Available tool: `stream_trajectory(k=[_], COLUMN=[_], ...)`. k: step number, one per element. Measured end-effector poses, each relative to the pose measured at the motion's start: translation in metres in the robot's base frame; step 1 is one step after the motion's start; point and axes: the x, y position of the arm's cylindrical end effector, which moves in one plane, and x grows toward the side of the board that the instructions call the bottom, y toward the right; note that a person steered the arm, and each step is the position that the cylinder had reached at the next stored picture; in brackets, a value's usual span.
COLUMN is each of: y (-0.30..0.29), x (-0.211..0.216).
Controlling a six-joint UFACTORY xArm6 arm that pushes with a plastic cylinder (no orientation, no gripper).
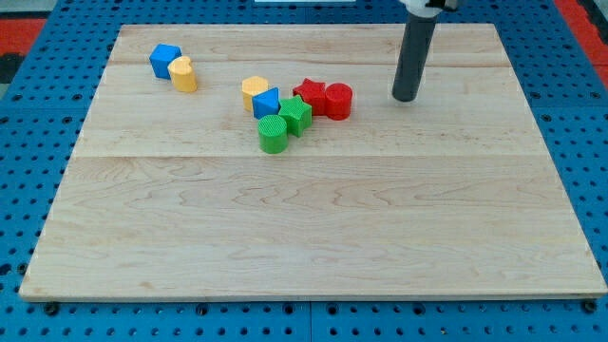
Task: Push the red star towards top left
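The red star (309, 93) lies in a cluster near the board's upper middle, touching a red cylinder (338, 101) on its right. My tip (406, 98) rests on the board to the right of the red cylinder, a short gap away. A green star-like block (295, 115) sits just below the red star, with a green cylinder (273, 135) at its lower left. A blue block (266, 103) and a yellow block (254, 92) lie to the red star's left.
A blue cube (164, 60) and a yellow block (183, 74) touch each other near the top left of the wooden board (304, 237). A blue pegboard surface surrounds the board.
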Motion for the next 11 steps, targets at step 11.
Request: stream_trajectory(k=[11], y=[-0.269], x=[-0.122])
